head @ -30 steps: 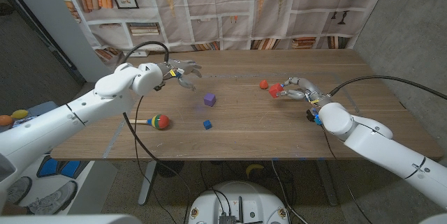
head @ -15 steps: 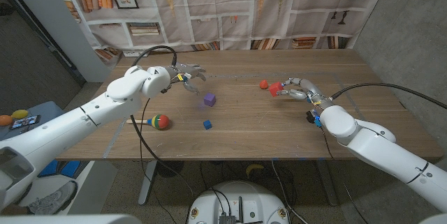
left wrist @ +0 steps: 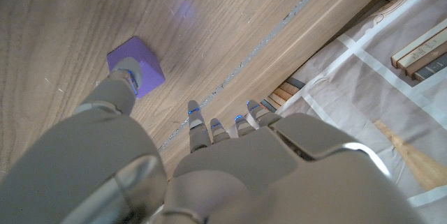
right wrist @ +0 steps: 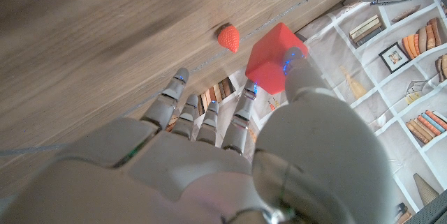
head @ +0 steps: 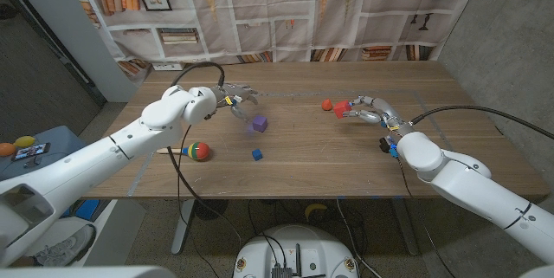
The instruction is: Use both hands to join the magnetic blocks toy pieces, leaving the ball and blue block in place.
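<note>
Even indoor light, soft shadows, sharp

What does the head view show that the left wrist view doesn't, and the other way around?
Head view alone: the right hand holding a red block, a small red strawberry-like piece, the blue block and a multicoloured ball on a stick. Left wrist view alone: a fingertip at the purple block's edge. Both: left hand, purple block, wooden table, bookshelf backdrop.

The left hand (head: 235, 100) hangs above the table, fingers spread and empty. The right hand (head: 363, 109) pinches something between thumb and fingers (right wrist: 246, 105).
</note>
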